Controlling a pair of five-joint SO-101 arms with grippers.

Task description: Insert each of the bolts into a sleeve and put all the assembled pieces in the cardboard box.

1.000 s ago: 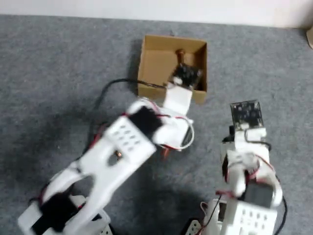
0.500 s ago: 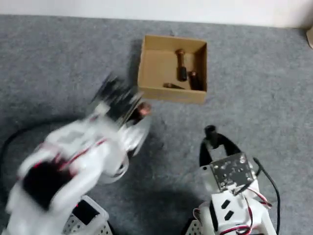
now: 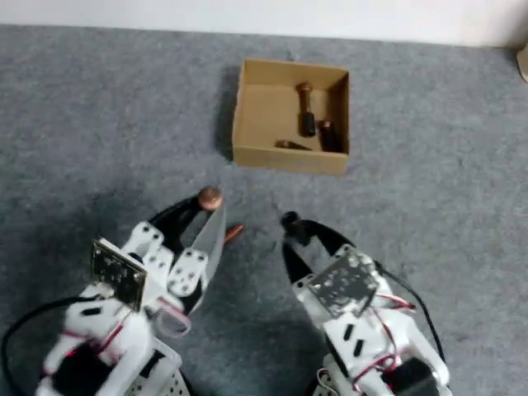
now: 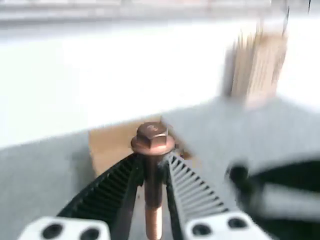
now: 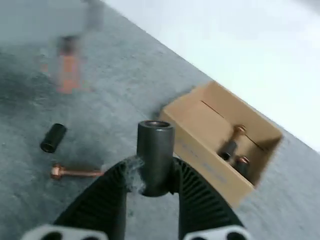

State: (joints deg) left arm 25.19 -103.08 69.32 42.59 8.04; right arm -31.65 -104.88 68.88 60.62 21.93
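The copper flanged bolt (image 4: 153,180) stands roughly upright, head uppermost. The left gripper (image 4: 153,160) is clamped on its shank just under the flange, and the free end points down between the ribbed jaws. The black cylindrical sleeve (image 5: 156,155) also stands upright with its open bore facing up, and the right gripper (image 5: 154,172) pinches it around its lower half.

In the high view the two held parts hang over the middle of the grey carpet (image 3: 429,124), near each other but apart. The bolt is on the left arm's side and the sleeve on the right's. Their long axes run parallel, so the coming move probably needs the shank carried sideways until it is over the bore and then lowered. The bolt hangs higher.

The bolt is bright copper with a hex head on a round flange. The sleeve is a matt black tube.

On the carpet beside the grippers lie a loose black sleeve (image 5: 53,137) and a loose copper bolt (image 5: 75,173), both on their sides. The brown cardboard box (image 3: 289,157) sits toward the carpet's far edge with assembled pieces (image 3: 305,111) inside.
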